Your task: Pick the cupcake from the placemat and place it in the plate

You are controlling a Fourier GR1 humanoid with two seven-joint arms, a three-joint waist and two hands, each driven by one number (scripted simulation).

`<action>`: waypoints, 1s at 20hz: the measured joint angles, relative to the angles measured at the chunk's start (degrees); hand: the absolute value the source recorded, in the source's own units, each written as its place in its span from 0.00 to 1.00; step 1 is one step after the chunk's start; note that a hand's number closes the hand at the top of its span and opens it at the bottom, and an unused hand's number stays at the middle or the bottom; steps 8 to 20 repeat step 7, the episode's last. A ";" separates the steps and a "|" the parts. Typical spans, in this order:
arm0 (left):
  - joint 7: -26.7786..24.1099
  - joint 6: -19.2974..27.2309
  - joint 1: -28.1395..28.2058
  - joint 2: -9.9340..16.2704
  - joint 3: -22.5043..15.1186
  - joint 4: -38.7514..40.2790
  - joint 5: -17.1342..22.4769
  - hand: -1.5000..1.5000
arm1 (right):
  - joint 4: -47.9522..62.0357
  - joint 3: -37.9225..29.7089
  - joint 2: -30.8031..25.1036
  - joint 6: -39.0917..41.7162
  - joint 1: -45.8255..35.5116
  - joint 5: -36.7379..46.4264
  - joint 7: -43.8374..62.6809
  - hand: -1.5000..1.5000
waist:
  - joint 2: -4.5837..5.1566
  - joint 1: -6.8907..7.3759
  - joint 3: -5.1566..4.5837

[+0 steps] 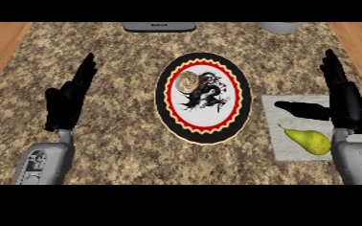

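**Hands open either side, cupcake lying on the plate**

The right hand (344,100) stands at the view's right edge, fingers straight and pointing up, thumb stretched inward over the placemat (283,103); it holds nothing. The left hand (67,100) mirrors it at the left side of the worktop (106,139), fingers straight and apart from everything, resting.

Nearest on the placemat lies a green pear (309,140), just beside the right forearm, its stem end pointing up and left. No cupcake shows on the mat.

Further in, between the two hands, sits the plate (164,100), black-rimmed with a red zigzag ring and a dark figure. On its upper left part is a round, tan, swirled thing that I take for the cupcake (187,82). It lies left of and beyond the right hand, a little closer to the left hand, and being round it has no long axis to line up with.

Judged from this, the placing looks done
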 measured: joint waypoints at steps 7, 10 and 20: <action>0.13 -1.18 -1.11 0.09 0.91 0.47 0.15 0.50 | 2.14 -5.53 -2.44 6.17 3.88 -3.35 -5.70 0.00 | 0.08 0.25 0.02; 0.13 -1.18 -1.11 0.09 0.91 0.47 0.15 0.50 | 2.14 -5.53 -2.44 6.17 3.88 -3.35 -5.70 0.00 | 0.08 0.25 0.02; 0.13 -1.18 -1.11 0.09 0.91 0.47 0.15 0.50 | 2.14 -5.53 -2.44 6.17 3.88 -3.35 -5.70 0.00 | 0.08 0.25 0.02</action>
